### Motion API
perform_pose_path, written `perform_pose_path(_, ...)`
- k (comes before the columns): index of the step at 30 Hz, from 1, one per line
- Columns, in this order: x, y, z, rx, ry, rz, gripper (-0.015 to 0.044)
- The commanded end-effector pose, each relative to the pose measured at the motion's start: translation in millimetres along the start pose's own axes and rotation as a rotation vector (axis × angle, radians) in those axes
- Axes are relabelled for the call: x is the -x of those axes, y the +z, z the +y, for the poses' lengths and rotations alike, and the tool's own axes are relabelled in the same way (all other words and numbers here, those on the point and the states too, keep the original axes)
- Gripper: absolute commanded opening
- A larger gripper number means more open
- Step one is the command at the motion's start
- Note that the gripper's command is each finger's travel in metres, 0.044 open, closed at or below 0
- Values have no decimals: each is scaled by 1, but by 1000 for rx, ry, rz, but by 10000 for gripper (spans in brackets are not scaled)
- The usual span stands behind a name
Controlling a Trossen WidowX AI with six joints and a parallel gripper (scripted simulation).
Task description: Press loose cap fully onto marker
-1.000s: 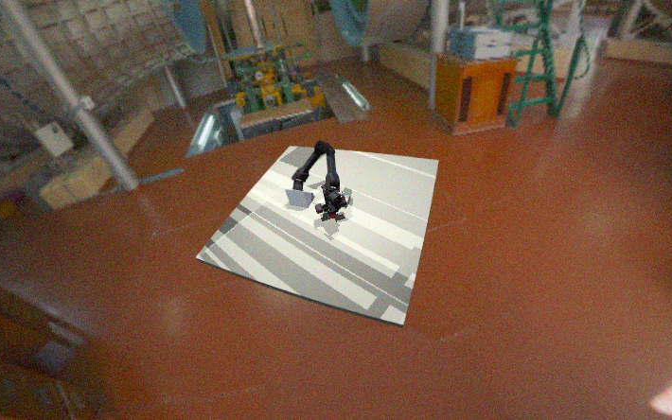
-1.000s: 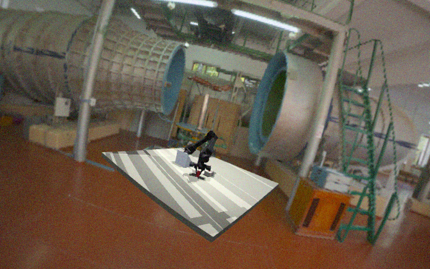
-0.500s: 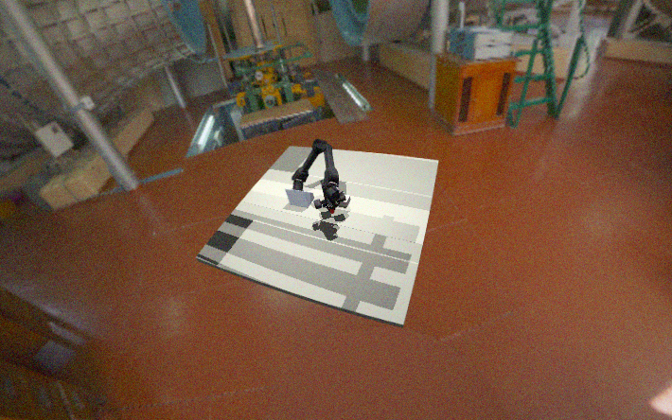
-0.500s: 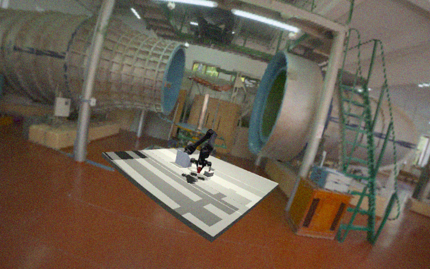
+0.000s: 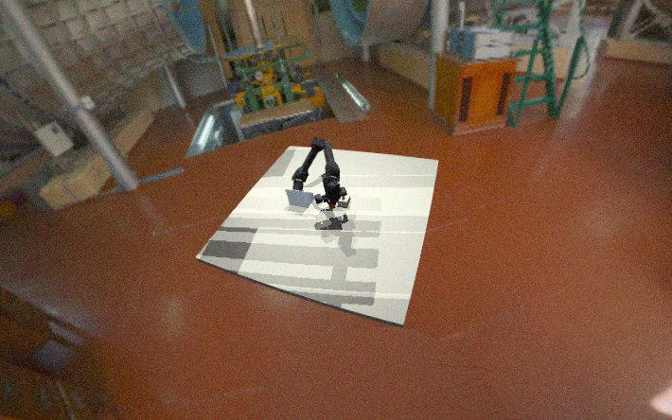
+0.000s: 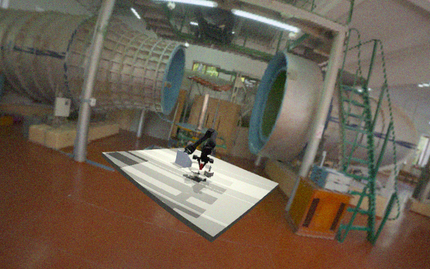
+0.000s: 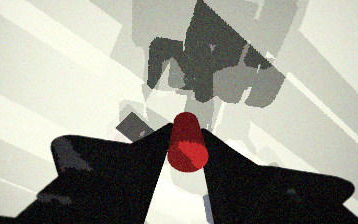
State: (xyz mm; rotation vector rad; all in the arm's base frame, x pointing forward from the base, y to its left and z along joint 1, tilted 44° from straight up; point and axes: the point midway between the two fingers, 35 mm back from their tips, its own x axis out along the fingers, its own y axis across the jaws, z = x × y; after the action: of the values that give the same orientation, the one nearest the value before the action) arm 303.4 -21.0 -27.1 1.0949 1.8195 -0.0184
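clearly the jaws are pinching the red cap (image 7: 187, 142), one black finger (image 7: 130, 165) pressed against each side of it. in the wrist view the cap sits between the fingertips with its rounded closed end toward the camera, lifted above its own dark shadow. from the exterior view the arm (image 6: 206, 143) bends down over the striped counter, the cap a small red spot at its tip, with the holder block (image 6: 209, 173) just beside it.
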Motion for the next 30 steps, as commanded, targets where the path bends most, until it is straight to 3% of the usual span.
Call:
perform_pose_path(1,8,-8,15,1,2,-6,0)
perform_pose_path(30,47,-84,89,4,5,8,0)
